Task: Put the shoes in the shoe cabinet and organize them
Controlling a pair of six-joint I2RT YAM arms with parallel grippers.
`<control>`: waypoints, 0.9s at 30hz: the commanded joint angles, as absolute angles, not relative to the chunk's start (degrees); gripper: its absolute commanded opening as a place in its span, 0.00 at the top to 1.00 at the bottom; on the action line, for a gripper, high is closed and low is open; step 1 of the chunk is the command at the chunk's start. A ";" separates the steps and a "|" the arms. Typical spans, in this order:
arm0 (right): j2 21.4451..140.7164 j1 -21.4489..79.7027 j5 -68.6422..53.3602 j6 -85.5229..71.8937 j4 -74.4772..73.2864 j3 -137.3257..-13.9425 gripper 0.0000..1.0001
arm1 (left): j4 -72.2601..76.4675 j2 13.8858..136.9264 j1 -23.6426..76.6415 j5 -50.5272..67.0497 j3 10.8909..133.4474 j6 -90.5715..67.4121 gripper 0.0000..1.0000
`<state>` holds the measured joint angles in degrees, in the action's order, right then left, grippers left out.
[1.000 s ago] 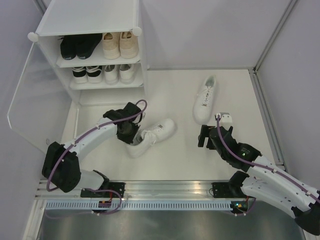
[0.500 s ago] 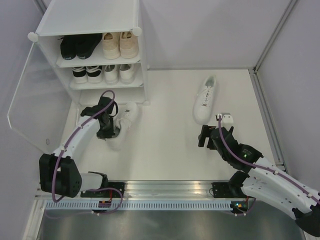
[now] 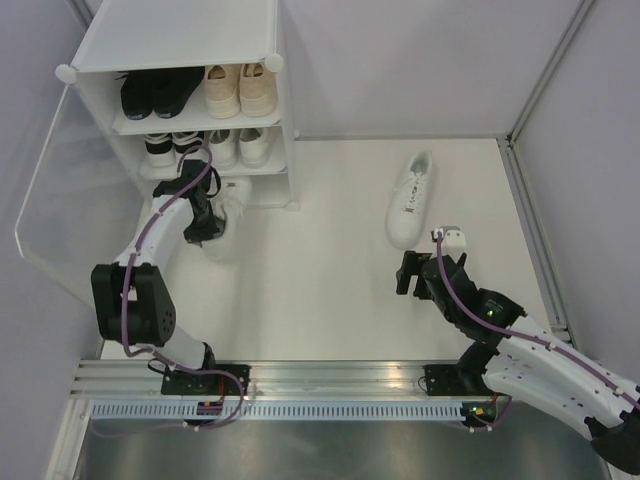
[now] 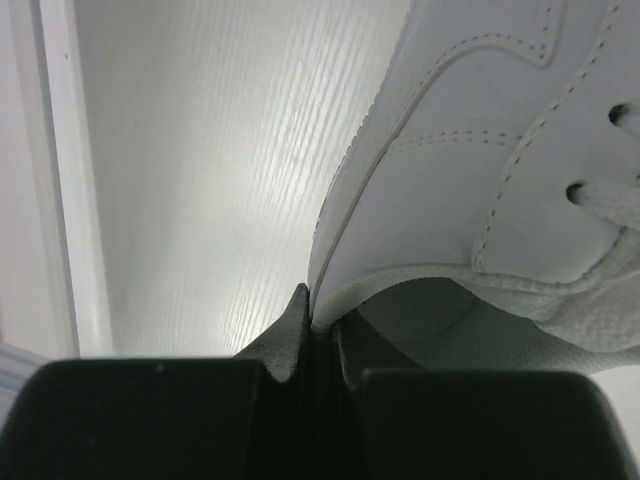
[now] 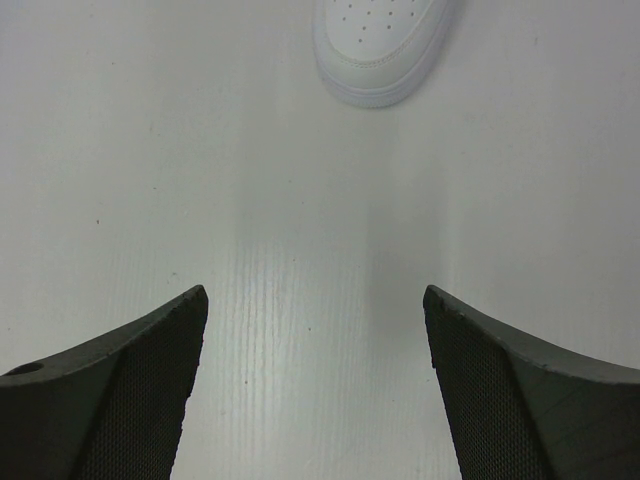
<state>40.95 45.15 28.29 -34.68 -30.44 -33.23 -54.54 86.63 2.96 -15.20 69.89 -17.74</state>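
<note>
left of the held sneaker point(image 4: 480, 150), the cabinet door point(image 3: 70, 200) stands open.

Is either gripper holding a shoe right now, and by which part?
Left gripper is shut on a white sneaker, pinching the rim of its opening. Right gripper is open, empty.

In the left wrist view the held white shoe point(image 4: 470, 170) is cut off by the top and right edges; only its collar and one flank are shown. From above it is partly covered by the left arm point(image 3: 160, 225), and the lowest tier of the shoe cabinet point(image 3: 180, 35) is hidden, so the shoe is perhaps at the opening. Only the toe of the loose white shoe point(image 5: 385, 45) is caught in the right wrist view.
</note>
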 commanded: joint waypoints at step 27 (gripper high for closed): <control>40.61 44.91 28.04 -34.72 -28.74 -32.52 0.08 | -36.48 87.74 -3.60 -11.87 73.42 -17.67 0.09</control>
<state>40.88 45.15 28.27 -34.70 -30.39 -32.86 -41.08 96.07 -3.73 -13.21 77.89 -18.79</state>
